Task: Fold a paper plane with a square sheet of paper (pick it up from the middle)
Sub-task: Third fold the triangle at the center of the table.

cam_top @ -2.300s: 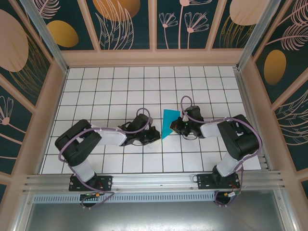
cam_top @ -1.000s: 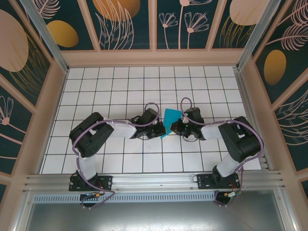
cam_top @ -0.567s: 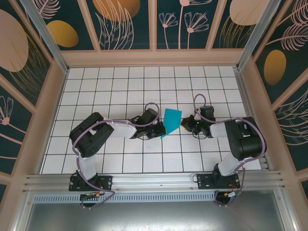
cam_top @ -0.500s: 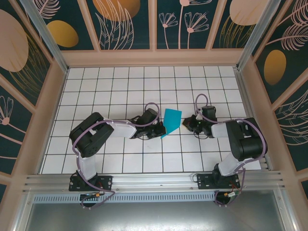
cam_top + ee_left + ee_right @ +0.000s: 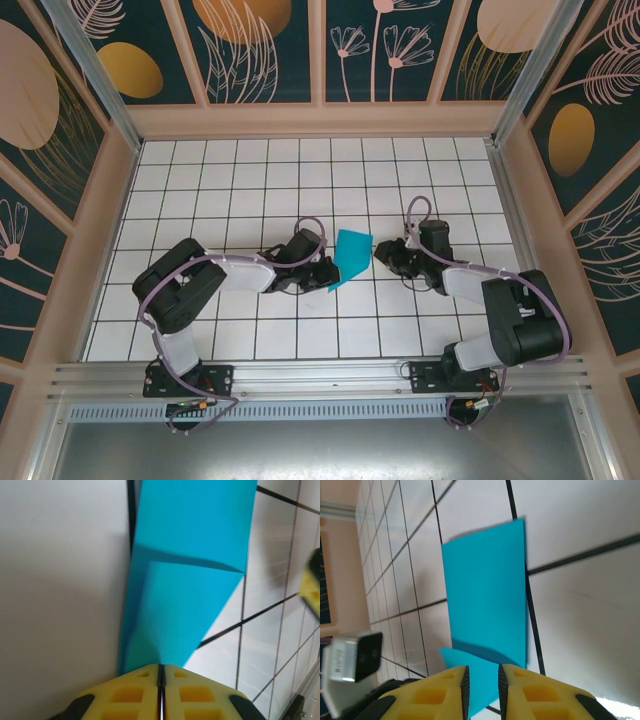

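Observation:
The square sheet of paper (image 5: 350, 256), teal-blue and folded into a narrow strip with a slanted flap, lies on the tiled floor between my two grippers. My left gripper (image 5: 324, 277) is at the strip's lower left tip. In the left wrist view its yellow jaws (image 5: 161, 666) are pressed together where the paper (image 5: 190, 555) runs into them. My right gripper (image 5: 383, 256) is at the strip's right edge. In the right wrist view it (image 5: 481, 673) stands open by a narrow gap, and the paper (image 5: 487, 590) lies beyond and below the fingertips, not pinched.
White tiled floor (image 5: 250, 190) with black grid lines stretches around the paper. Beige walls with patterned panels (image 5: 320, 120) close off the far and side edges. An aluminium rail (image 5: 320, 375) runs along the near edge by the arm bases.
My right gripper drew back to the right off the paper, opened, and rose a little. The left gripper and the paper slid slightly toward the near left.

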